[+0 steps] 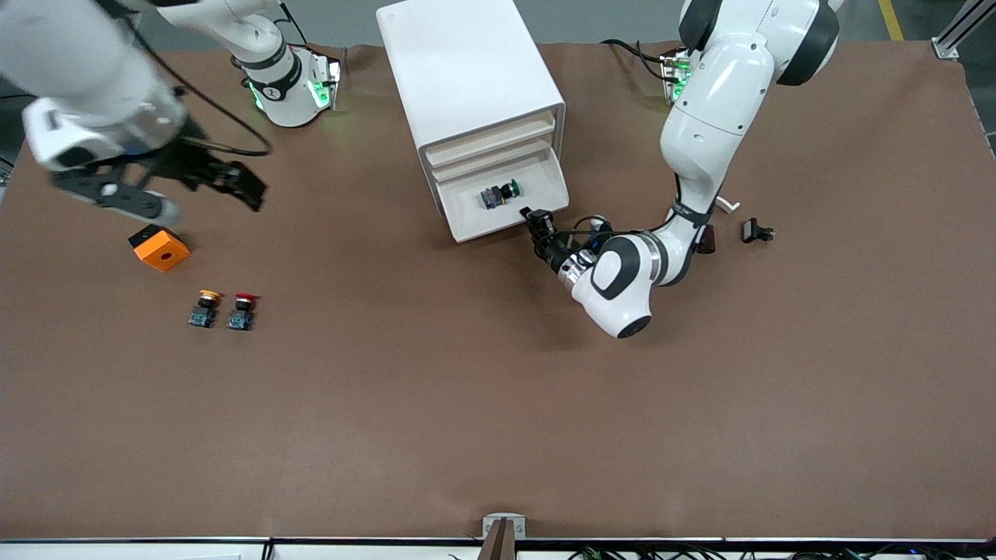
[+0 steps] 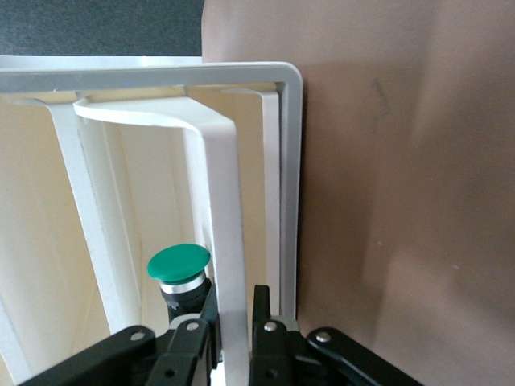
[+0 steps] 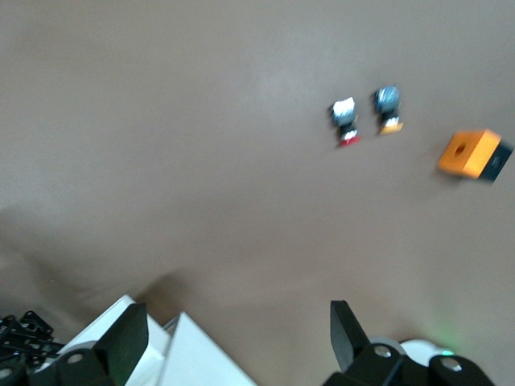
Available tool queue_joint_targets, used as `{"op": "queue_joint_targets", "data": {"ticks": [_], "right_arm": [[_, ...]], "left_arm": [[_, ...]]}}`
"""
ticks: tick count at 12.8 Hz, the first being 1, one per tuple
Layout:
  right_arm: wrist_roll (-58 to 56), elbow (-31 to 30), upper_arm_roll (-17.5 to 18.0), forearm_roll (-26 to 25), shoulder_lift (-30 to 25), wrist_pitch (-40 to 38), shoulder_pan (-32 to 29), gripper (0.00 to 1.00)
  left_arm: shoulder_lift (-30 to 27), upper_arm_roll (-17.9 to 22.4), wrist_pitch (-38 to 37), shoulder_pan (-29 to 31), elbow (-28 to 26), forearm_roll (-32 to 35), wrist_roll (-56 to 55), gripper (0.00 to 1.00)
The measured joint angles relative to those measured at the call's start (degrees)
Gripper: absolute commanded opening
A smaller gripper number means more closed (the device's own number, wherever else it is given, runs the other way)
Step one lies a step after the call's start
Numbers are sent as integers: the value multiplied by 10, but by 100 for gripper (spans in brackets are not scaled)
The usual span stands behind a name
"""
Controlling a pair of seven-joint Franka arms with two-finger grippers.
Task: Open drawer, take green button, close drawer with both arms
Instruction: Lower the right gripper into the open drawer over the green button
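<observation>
The white cabinet (image 1: 459,62) stands at the table's middle, toward the robots' bases. Its lowest drawer (image 1: 475,224) is pulled out. The green-capped button (image 1: 502,193) lies on its side in that drawer. My left gripper (image 1: 537,220) is shut on the drawer's front wall at the corner toward the left arm's end. In the left wrist view the fingers (image 2: 203,322) pinch that wall (image 2: 221,201), with the green button (image 2: 179,264) just inside. My right gripper (image 1: 210,196) is open and empty, up in the air over the table at the right arm's end; it also shows in the right wrist view (image 3: 237,338).
An orange block (image 1: 161,250) lies under the right gripper. A yellow-capped button (image 1: 204,308) and a red-capped button (image 1: 242,310) stand nearer to the front camera than the block. A small black part (image 1: 757,231) lies toward the left arm's end. The cabinet's corner shows in the right wrist view (image 3: 193,354).
</observation>
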Motion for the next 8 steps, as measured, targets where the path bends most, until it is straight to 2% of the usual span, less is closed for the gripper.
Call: {"op": "queue_joint_targets", "data": {"ticks": [3,5,6,7,8], "right_arm": [[189,0,1,0,42,9,89,100],[265,0,0,0,68,34,130,100],[302,0,0,0,81,42,145,100],[337,0,0,0,93,52,158,100],[370,0,0,1,108,65,171,100]], "left_arm": [[0,3,0,12,1,0,4,21],[1,3,0,19,3,0,5,21],[2,4,1,22,5,0,5,26],[3,4,1,25,7,0,6,43],[5,5,2,27,10,0,7,52]]}}
